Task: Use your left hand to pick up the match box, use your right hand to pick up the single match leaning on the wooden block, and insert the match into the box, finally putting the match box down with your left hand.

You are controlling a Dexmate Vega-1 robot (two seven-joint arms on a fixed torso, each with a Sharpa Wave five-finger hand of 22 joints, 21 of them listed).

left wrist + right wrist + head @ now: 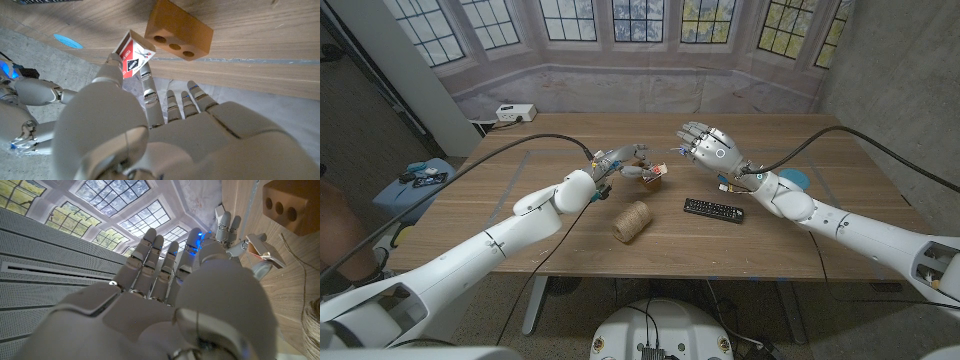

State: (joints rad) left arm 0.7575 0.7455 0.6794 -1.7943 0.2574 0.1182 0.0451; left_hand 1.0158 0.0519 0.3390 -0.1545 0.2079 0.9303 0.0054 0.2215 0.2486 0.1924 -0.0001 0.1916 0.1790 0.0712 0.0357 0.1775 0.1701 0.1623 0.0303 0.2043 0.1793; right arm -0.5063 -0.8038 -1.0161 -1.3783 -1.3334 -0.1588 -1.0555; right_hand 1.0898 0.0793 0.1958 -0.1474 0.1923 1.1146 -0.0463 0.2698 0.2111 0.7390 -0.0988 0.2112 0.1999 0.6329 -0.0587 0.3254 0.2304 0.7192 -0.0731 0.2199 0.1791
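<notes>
My left hand [620, 160] pinches the red and white match box [134, 57] between thumb and finger, just above the wooden block [179, 37], which has three holes in one face. In the head view the match box [662, 168] sits right over the block [653, 181] at the table's middle. My right hand [710, 143] is raised to the right of the box, fingers stretched up and slightly apart, with a thin pale stick, likely the match, between thumb and fingertip. From the right wrist, my right hand [165, 280] shows from behind, with the match box [264, 251] beyond its fingers. I cannot make out the match clearly.
A spool of twine [633, 221] lies in front of the block and a black remote [713, 209] lies to its right. A blue disc [790, 178] sits by my right forearm. A white power strip [515, 113] is at the table's far left corner.
</notes>
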